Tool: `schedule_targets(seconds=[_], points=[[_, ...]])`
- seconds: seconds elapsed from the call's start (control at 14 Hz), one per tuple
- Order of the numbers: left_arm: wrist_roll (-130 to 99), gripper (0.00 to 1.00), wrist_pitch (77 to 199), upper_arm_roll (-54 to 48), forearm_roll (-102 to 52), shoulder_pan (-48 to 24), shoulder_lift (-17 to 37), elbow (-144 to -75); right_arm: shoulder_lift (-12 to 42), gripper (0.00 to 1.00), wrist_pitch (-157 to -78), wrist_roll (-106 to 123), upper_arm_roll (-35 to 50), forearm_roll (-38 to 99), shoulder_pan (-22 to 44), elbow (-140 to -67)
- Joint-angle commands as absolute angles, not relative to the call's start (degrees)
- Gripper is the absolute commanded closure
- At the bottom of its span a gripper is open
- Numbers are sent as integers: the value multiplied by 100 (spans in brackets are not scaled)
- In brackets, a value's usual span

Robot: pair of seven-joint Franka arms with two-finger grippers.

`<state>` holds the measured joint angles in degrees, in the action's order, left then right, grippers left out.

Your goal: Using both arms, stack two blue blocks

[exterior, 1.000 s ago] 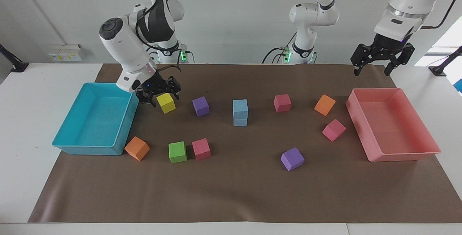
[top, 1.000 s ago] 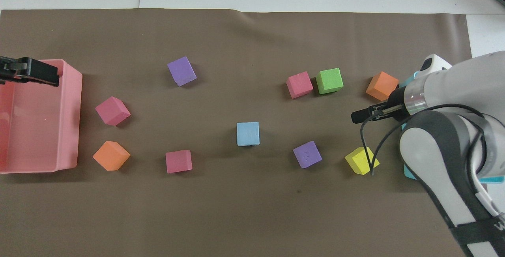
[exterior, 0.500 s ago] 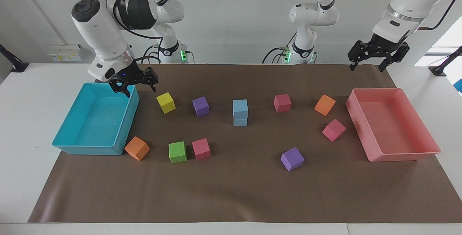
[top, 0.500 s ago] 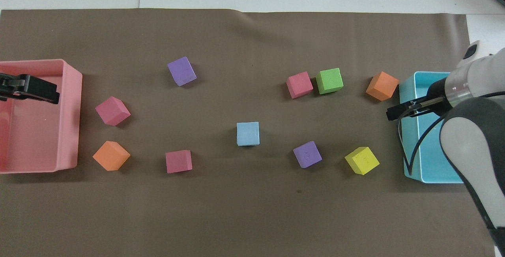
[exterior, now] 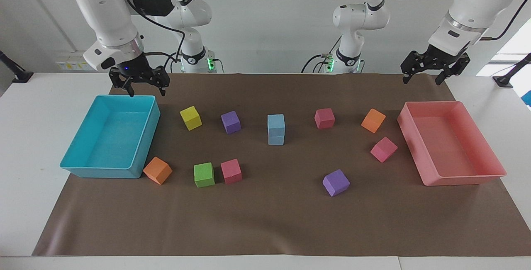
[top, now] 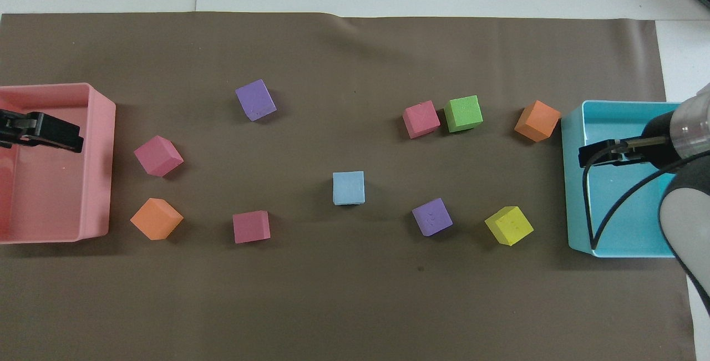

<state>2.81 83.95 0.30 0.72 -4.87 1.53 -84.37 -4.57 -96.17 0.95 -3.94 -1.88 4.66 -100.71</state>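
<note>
- My right tool [exterior: 139,86] hangs in the air over the turquoise tray [exterior: 89,168], fingers spread wide, holding nothing.
- My left tool [exterior: 424,75] hangs over the pink tray [exterior: 460,178], also spread wide and empty.
- The blue blocks [exterior: 276,129] stand stacked mid-surface, between a purple cube [exterior: 230,122] and a pink cube [exterior: 324,118].
- Only the facing view shows two blocks; from overhead the stack [top: 348,188] reads as one square.
</note>
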Motion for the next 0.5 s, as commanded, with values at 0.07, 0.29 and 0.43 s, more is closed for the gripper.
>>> schedule_targets(seconds=[0.07, 0.29, 0.43], points=[[396, 0, 8578, -9, -9, -352, -211, -8921, -589, 0, -8441, -18, -430, -317, 308, -9432], [360, 0, 8596, -9, -9, -343, -202, -8921, -624, 0, -8314, 18, -527, -211, 237, -9316], [360, 0, 8613, -9, -9, -334, -202, -8912, -615, 0, -8454, -26, -536, -211, 237, -9299]])
